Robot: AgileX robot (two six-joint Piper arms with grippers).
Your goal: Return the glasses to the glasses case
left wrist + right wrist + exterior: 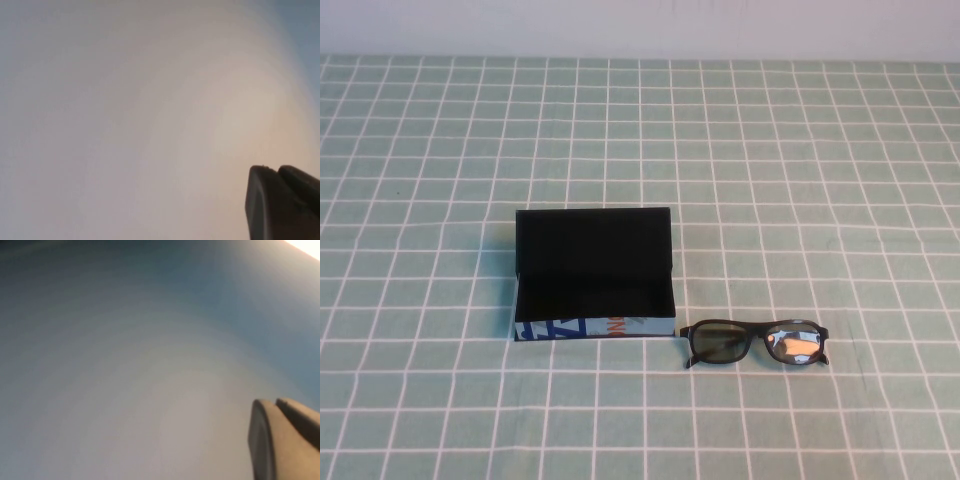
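The glasses case [595,300] lies left of the table's middle in the high view. Its black lid [593,235] stands open at the back, its inside is black and empty, and its light-blue printed front faces me. The black glasses [755,343] lie on the cloth just right of the case's front corner, lenses reflecting light. Neither arm shows in the high view. My left gripper [276,169] shows only its dark fingertips pressed together against a blank pale surface. My right gripper [275,401] shows the same, fingertips together, holding nothing.
A green cloth with a white grid [820,180] covers the table. A pale wall [640,25] runs along the far edge. Nothing else stands on the cloth.
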